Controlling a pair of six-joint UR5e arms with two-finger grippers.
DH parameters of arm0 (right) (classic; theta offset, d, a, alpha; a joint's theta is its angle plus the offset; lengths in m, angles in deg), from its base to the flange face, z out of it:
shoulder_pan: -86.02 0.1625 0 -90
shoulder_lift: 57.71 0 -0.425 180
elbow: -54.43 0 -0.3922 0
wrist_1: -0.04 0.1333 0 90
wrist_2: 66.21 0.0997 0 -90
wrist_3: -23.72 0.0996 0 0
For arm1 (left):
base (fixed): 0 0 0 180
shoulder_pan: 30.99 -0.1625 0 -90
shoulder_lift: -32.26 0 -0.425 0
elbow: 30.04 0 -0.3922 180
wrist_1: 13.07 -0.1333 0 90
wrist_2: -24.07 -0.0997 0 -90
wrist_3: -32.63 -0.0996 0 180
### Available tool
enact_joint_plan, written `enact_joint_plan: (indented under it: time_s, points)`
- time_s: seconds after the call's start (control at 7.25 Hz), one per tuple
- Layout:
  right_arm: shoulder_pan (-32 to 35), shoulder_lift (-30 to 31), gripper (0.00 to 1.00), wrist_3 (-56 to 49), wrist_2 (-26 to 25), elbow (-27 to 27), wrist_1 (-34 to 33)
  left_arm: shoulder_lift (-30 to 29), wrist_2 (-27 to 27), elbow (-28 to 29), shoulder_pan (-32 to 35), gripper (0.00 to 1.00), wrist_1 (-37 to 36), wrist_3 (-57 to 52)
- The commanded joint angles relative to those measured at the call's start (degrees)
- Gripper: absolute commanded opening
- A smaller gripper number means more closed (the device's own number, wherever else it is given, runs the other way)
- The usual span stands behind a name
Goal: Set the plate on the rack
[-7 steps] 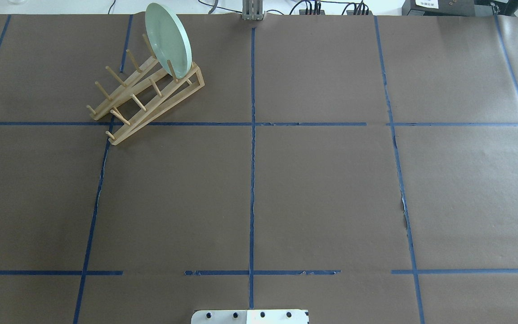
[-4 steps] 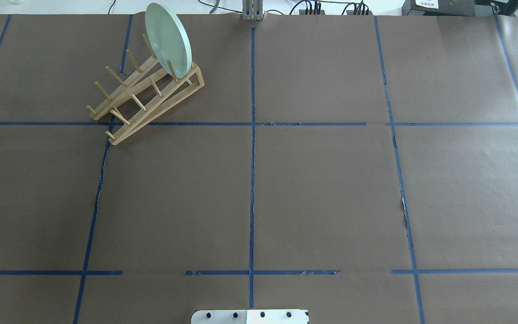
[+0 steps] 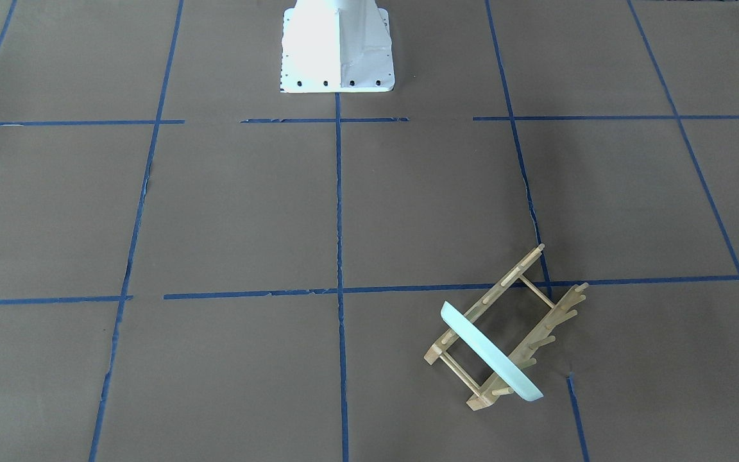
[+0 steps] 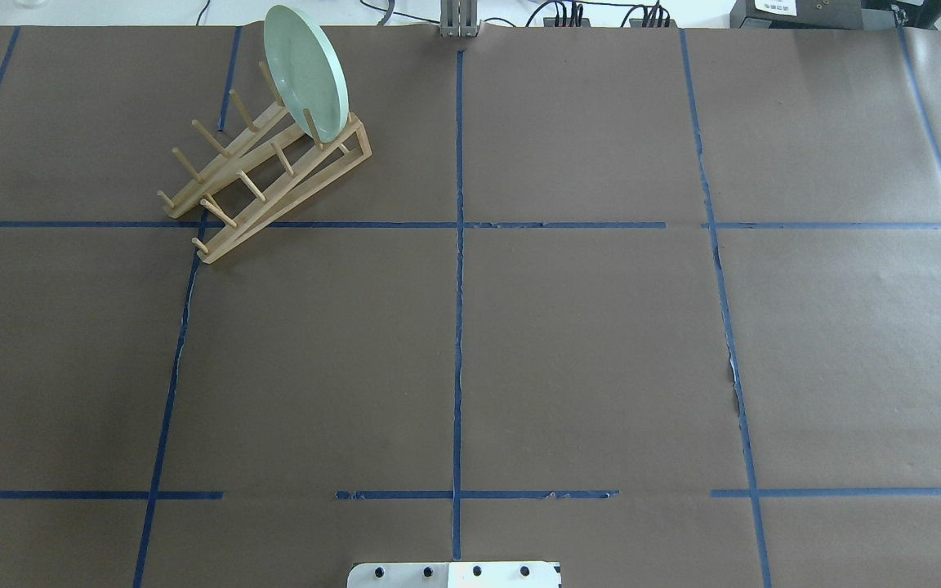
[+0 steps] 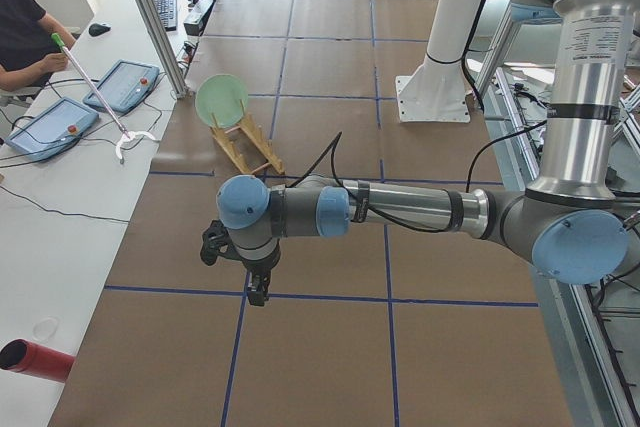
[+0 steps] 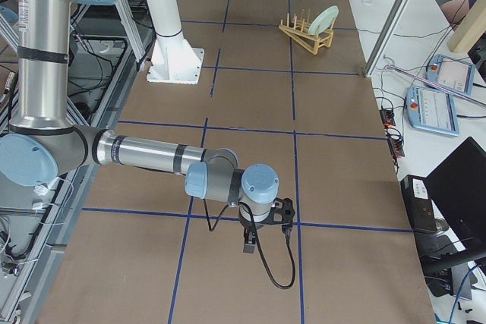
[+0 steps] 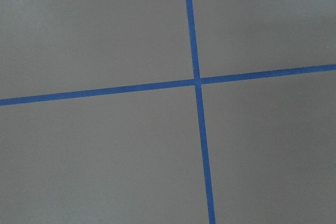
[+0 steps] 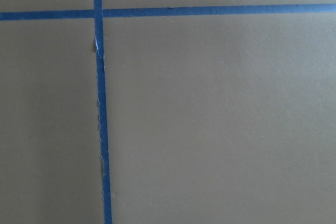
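The pale mint-green plate (image 4: pixel 305 69) stands on edge between the pegs at the far end of the light-wood rack (image 4: pixel 266 175), at the table's far left. Both also show in the front view, plate (image 3: pixel 490 354) and rack (image 3: pixel 510 277), and small in the side views, plate (image 5: pixel 221 100) and rack. My left gripper (image 5: pixel 258 292) hangs over the table well short of the rack and touches nothing. My right gripper (image 6: pixel 249 246) hangs over bare paper at the other end. I cannot tell whether either is open or shut. Both wrist views show only paper and tape.
Brown paper with a blue tape grid covers the table (image 4: pixel 585 351). The white robot base (image 3: pixel 337 48) stands at the near middle edge. A side desk with tablets (image 5: pixel 120 87), a seated operator (image 5: pixel 25 37) and a metal post (image 5: pixel 150 17) line the far edge.
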Motion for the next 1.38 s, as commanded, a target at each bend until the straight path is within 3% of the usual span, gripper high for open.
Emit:
enact_joint_plan:
  time_s: [0.0,1.24]
  points:
    - [0.0,0.0,1.0,0.0,0.0,0.0,0.0,0.5,0.7,0.2,1.8,1.0,-0.2,0.0]
    - [0.0,0.0,1.0,0.0,0.0,0.0,0.0,2.5,0.4,-1.5,1.8,1.0,-0.5,0.1]
